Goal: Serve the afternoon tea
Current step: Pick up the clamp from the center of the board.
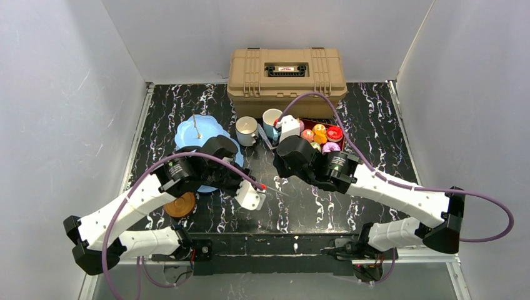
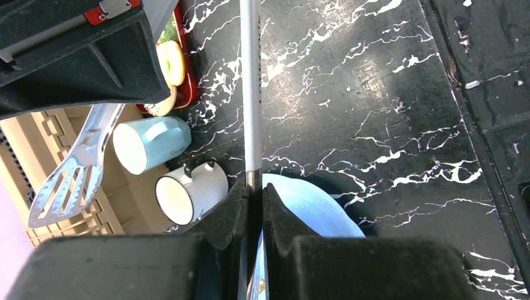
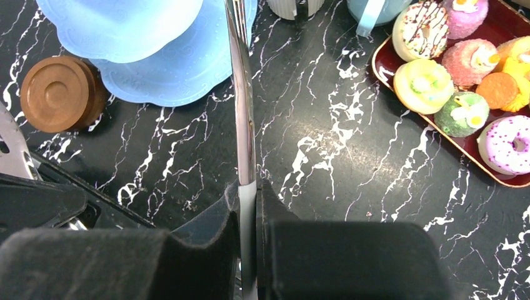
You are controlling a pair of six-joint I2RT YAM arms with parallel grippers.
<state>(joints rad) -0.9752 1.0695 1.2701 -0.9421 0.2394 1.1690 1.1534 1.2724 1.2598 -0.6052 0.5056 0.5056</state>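
Note:
The light-blue cake stand (image 1: 195,134) stands at the left, and my left arm crosses over it. A white mug (image 1: 246,130) and a light-blue mug (image 1: 271,119) stand behind the centre. Toy donuts and cakes (image 3: 431,81) lie in the dark-red tray (image 3: 478,167). A brown saucer (image 1: 181,205) lies in front of the stand. My left gripper (image 2: 255,181) is shut on a thin bar (image 2: 250,94), metal at the jaws and white farther out, pointing right. My right gripper (image 3: 249,184) is shut on the metal spatula (image 3: 240,94), whose slotted head (image 2: 69,175) reaches towards the mugs.
The tan toolbox (image 1: 286,72) stands shut against the back wall behind the mugs and tray. Grey walls close in the left, right and back. The black marbled table shows bare between the two grippers and the near edge.

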